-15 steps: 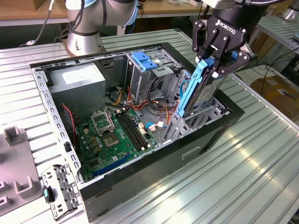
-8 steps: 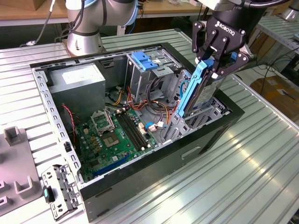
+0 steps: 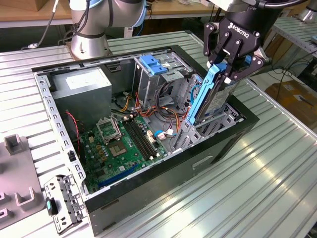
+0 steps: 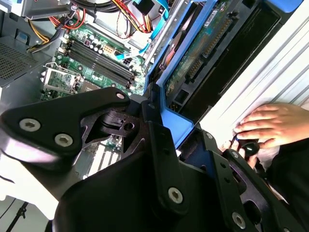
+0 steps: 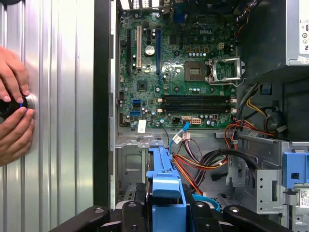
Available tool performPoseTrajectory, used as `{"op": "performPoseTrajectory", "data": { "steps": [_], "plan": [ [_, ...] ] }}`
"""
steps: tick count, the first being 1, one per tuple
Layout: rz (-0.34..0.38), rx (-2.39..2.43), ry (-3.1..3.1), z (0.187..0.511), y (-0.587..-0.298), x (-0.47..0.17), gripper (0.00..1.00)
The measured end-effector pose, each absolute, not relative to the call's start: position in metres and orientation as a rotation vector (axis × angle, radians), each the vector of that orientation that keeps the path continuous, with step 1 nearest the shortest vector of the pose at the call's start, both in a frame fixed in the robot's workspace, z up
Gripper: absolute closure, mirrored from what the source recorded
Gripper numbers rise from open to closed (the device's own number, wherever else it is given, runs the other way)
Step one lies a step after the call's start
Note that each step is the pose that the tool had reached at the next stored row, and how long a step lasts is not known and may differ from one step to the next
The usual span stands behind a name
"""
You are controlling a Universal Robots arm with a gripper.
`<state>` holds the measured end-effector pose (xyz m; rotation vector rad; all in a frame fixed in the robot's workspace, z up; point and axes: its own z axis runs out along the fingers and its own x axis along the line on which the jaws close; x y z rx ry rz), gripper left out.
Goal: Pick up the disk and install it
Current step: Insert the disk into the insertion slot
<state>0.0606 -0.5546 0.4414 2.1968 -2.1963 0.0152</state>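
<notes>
At the exterior view's left, the motherboard point(image 3: 116, 144) is being left exposed in the open case point(image 3: 198, 163), so a disk slipping free could be striking its sockets. Further right, loose cables point(image 3: 161, 106) are being draped between the cage point(image 3: 153, 74) and the bay point(image 3: 218, 124). Any strand lying across the bay's mouth is at risk of being pinched or dragged under.

Right of these, the disk point(image 3: 223, 96) is being held in its blue carrier point(image 3: 204, 96). It is tilted, with its lower end at the bay's mouth and its upper end well above the case. The carrier's upper end is being clamped between the closed jaws. With the grip at one end only, a lower corner catching on a bay rail could be levering the carrier out of the jaws or flexing the plastic.

In the second wrist view the disk's circuit board point(image 4: 203, 53) is being shown bare, so a skewed entry could be scraping it on sheet metal.

In the first wrist view a person's hands point(image 5: 12, 111) are being rested on the tabletop point(image 5: 63, 96) just outside the case wall. A sideways correction of the arm could be bringing it towards them.
</notes>
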Motion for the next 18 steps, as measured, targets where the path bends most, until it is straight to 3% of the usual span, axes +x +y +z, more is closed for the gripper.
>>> {"op": "performPoseTrajectory", "data": {
  "steps": [5,7,12,14,15,18],
  "plan": [
    [0.015,2.197,-2.196,0.441,-0.555,0.061,0.62],
    [0.015,2.197,-2.196,0.438,-0.555,0.061,0.49],
    [0.015,2.198,-2.195,0.427,-0.555,0.061,0.49],
    [0.015,2.199,-2.195,0.423,-0.555,0.061,0.51],
    [0.015,2.199,-2.194,0.421,-0.555,0.06,0.58],
    [0.015,2.2,-2.193,0.415,-0.555,0.06,0.64]
  ]
}}
